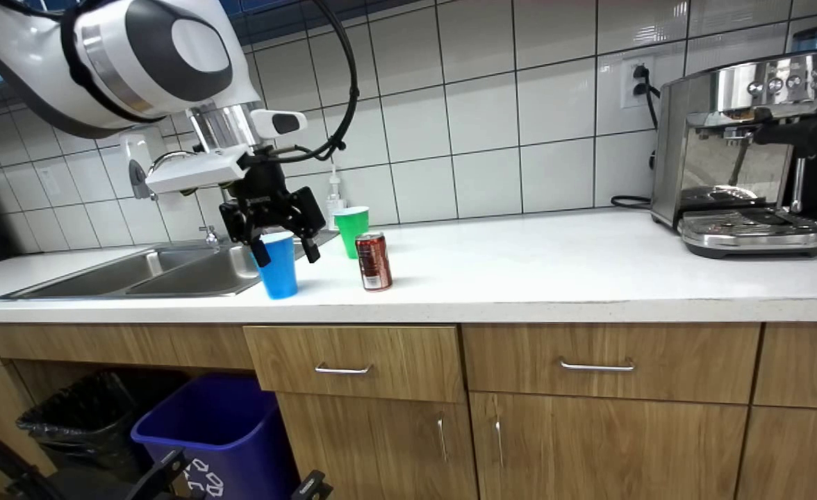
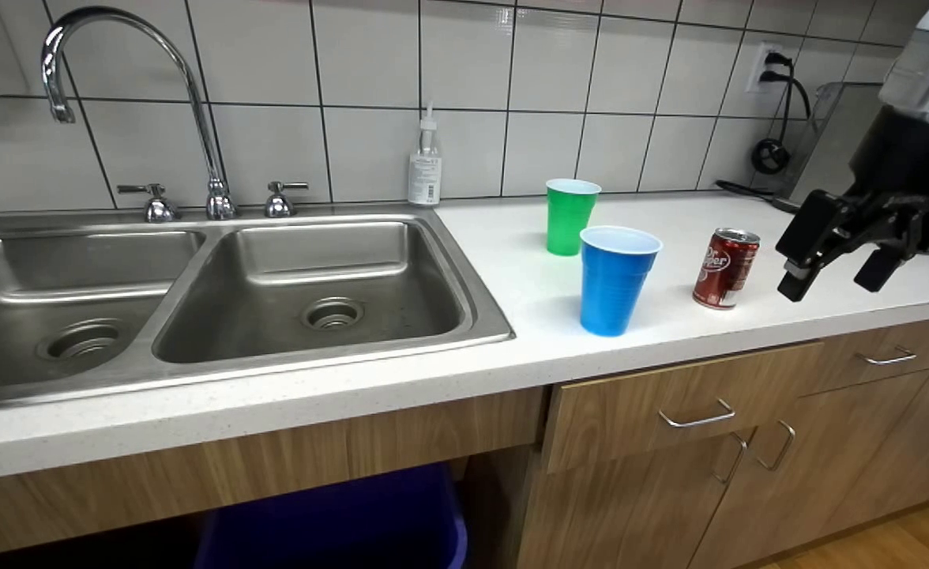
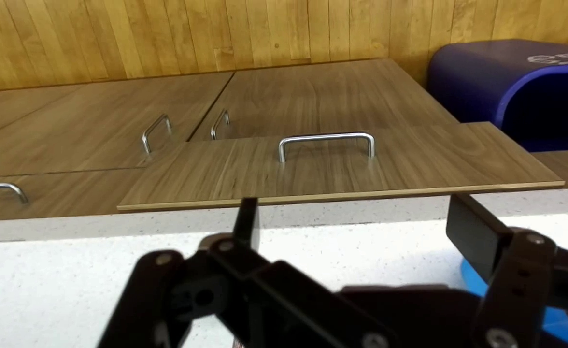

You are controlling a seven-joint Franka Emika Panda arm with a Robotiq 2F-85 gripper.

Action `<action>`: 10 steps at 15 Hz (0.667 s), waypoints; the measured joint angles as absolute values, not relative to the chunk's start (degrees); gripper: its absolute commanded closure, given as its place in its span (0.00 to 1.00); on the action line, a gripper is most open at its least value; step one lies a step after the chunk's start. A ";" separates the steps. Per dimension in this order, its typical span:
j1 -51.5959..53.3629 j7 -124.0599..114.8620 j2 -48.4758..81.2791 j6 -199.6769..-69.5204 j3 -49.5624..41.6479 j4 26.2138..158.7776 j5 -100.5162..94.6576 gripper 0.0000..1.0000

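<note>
- The fingers (image 3: 477, 234) hang spread wide, gripping nothing, above the surface (image 1: 520, 257) or just off its front edge; I cannot tell which.
- Near them, upright on the surface, is the blue cup (image 2: 616, 280), partly hidden by one finger in the wrist view. In an exterior view the fingers overlap it in line of sight, yet they stand apart, so misread depth could make them tip it; its wall looks thin and could crumple under a hard squeeze.
- Also near, to the side of the fingers, stands the red can (image 2: 724, 269). The wrist view shows at most a sliver of it, so a descent guided by that view alone could clip it.
- Lower than the fingers, the drawer (image 3: 334, 179) stands slightly out; a finger dropping in front of the surface could catch its top edge.
- Farther, past the blue cup, the green cup (image 2: 570, 217) could topple if the blue cup were shoved back.
- Well apart from the fingers lies the sink (image 2: 487, 320), where a bumped cup could fall in; the soap bottle (image 2: 425, 170) stands just behind its corner.
- Farthest from the fingers is the coffee machine (image 1: 721, 167).
</note>
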State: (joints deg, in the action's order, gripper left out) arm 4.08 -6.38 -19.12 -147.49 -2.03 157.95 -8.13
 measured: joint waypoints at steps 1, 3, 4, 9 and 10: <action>4.08 -6.01 -19.50 -146.55 -2.03 157.83 -7.96 0.00; 4.02 -5.51 -19.99 -144.66 -2.03 157.67 -7.83 0.00; 4.01 -5.13 -20.13 -143.60 -2.03 157.64 -7.40 0.00; 4.01 -4.09 -20.02 -142.30 -1.93 157.67 -6.20 0.00; 4.01 -4.09 -20.02 -142.30 -1.93 157.67 -6.20 0.00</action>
State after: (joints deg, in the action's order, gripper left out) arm 4.01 -4.09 -20.02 -142.30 -1.93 157.67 -6.20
